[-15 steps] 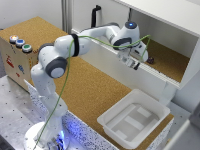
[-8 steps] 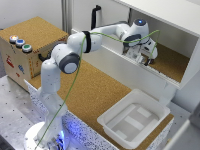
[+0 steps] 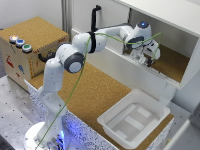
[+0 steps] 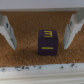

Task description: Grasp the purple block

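The purple block (image 4: 48, 42) is a small dark purple cube with yellow markings, lying on the cork floor. In the wrist view it sits between my two fingers (image 4: 7, 31), which stand apart on either side without touching it. My gripper (image 4: 40, 46) is open. In the exterior view my gripper (image 3: 149, 59) reaches down inside the white-walled shelf compartment at the exterior view's right. The block is hidden beneath the gripper in that view.
The white compartment wall (image 3: 112, 62) runs in front of the gripper, with a roof panel (image 3: 165, 15) above. A white tray (image 3: 150, 98) sits on the cork table (image 3: 95, 92) below. A wooden box (image 3: 35, 55) with coloured buttons stands at the exterior view's left.
The arm has moved toward the exterior view's right and deeper into the compartment, bringing the gripper down over the block.
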Controlling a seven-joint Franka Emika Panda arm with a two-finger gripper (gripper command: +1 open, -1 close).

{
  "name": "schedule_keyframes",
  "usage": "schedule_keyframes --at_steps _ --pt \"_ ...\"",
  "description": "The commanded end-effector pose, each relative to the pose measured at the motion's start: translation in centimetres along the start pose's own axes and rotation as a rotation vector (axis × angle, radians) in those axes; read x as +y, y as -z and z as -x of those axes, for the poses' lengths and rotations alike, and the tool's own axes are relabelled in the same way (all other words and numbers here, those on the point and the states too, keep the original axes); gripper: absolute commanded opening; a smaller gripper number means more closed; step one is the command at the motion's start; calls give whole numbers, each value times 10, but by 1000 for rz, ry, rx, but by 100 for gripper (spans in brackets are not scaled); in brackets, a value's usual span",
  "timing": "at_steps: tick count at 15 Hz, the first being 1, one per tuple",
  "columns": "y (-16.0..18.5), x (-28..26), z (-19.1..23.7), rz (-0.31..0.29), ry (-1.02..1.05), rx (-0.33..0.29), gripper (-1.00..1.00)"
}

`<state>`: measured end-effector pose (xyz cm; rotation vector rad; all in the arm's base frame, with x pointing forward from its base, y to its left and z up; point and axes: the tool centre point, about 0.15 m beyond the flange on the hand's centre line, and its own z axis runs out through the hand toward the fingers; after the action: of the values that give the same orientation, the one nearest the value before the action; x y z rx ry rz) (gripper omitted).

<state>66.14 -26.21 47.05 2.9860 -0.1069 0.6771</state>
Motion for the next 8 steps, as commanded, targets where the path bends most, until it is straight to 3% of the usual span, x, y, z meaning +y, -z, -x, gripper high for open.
schedule_keyframes --at_steps 1,8 --pt "-26 8 -35 8 -24 -46 -100" --pt "-31 17 -34 23 -28 -31 -100"
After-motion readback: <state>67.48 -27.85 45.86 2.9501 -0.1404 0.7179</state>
